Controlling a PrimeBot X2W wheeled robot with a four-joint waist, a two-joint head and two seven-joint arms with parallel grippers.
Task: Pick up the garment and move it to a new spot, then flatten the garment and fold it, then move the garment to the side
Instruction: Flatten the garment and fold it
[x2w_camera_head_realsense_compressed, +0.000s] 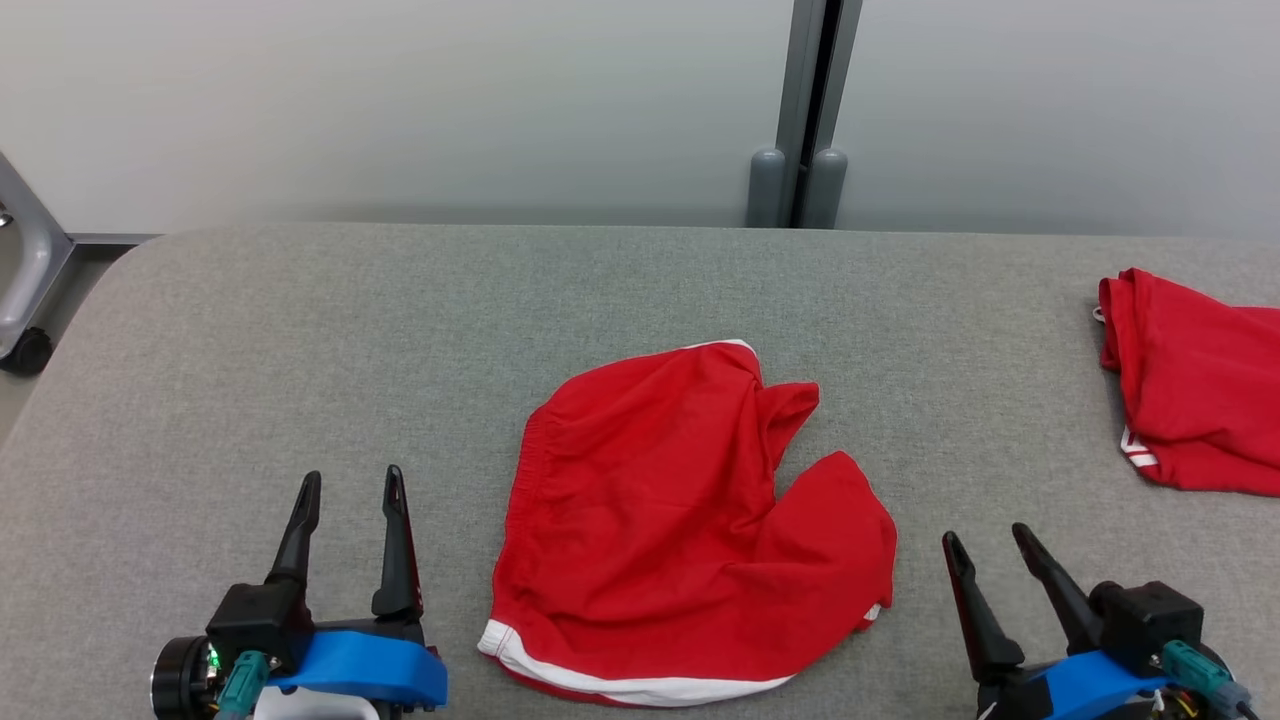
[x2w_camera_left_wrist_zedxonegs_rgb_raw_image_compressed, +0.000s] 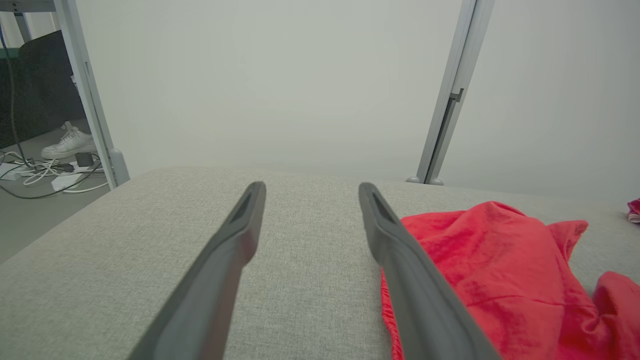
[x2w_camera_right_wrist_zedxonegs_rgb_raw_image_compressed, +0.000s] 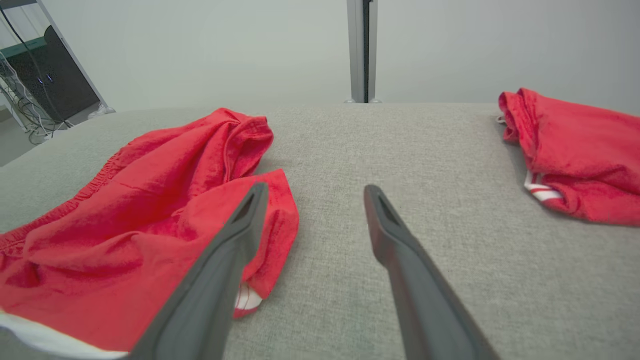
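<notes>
At 7 o'clock in the head view the left gripper (x2w_camera_head_realsense_compressed: 352, 475) stands over the grey table (x2w_camera_head_realsense_compressed: 250, 340). Its two fingers are parted by a moderate gap and there is nothing between them. At 5 o'clock the right gripper (x2w_camera_head_realsense_compressed: 985, 533) is in the same state, fingers apart and empty, and it leans a little toward 11 o'clock.

Between the two, from the centre down to 6 o'clock, lies the garment (x2w_camera_head_realsense_compressed: 660, 520). It is red with a white band along its near hem. It is crumpled, not flat, with a gathered waistband on its 9 o'clock side and two lobes toward 2 o'clock. In the right wrist view one finger crosses over the garment's edge; I cannot tell if it touches the cloth.

Farther, at 3 o'clock, a second garment (x2w_camera_head_realsense_compressed: 1200, 390) lies bunched, also red with white stripes, well apart from the first.

Behind the table's far edge a grey post (x2w_camera_head_realsense_compressed: 810, 110) rises at 12 o'clock against a pale wall. In the left wrist view, at 9 o'clock, a white shoe (x2w_camera_left_wrist_zedxonegs_rgb_raw_image_compressed: 67, 142) and cables (x2w_camera_left_wrist_zedxonegs_rgb_raw_image_compressed: 40, 175) are on the floor.
</notes>
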